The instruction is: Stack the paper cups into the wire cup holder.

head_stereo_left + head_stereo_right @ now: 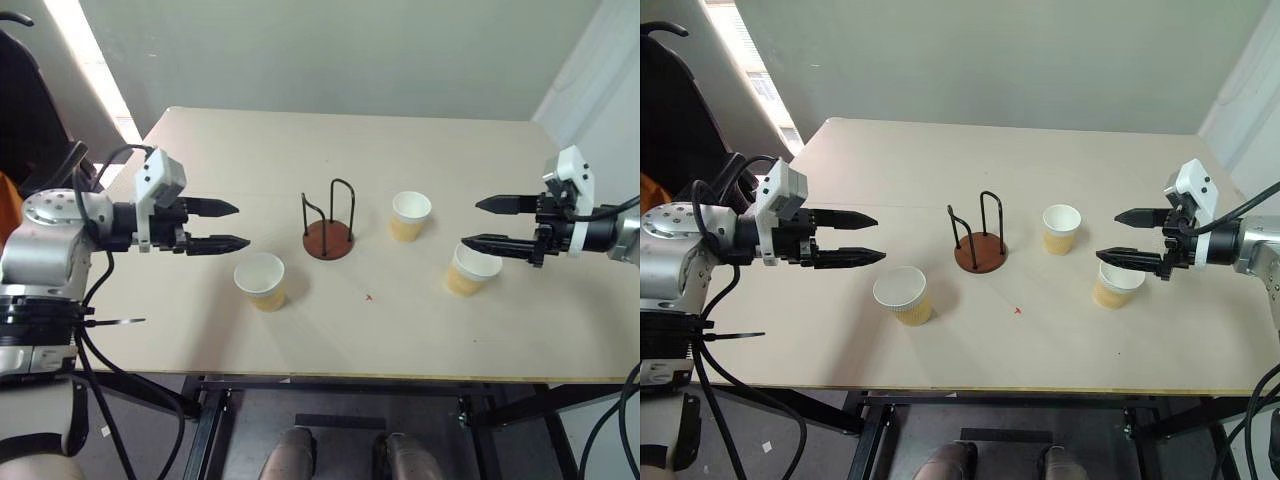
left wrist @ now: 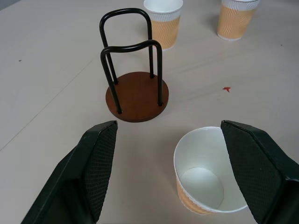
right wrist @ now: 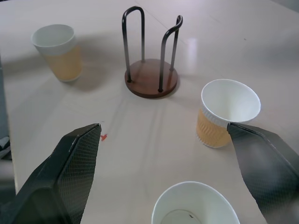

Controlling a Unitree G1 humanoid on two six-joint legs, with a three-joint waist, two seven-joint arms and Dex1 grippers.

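Note:
The wire cup holder [image 1: 328,232], a reddish-brown disc with black wire loops, stands empty at the table's middle. Three paper cups stand upright around it: one [image 1: 261,280] at the front left, one [image 1: 410,215] just right of the holder, one [image 1: 471,270] further right and nearer the front. My left gripper [image 1: 228,225] hovers open above the table, left of the holder and just behind the front-left cup, fingers pointing right. On the right, my right gripper [image 1: 478,222] is open too, pointing left, its lower finger over the right-hand cup's rim. Neither gripper holds anything.
The pale tabletop [image 1: 330,330] has a small red mark [image 1: 369,296] in front of the holder. The table's front edge runs close below the cups. A grey wall stands behind the table.

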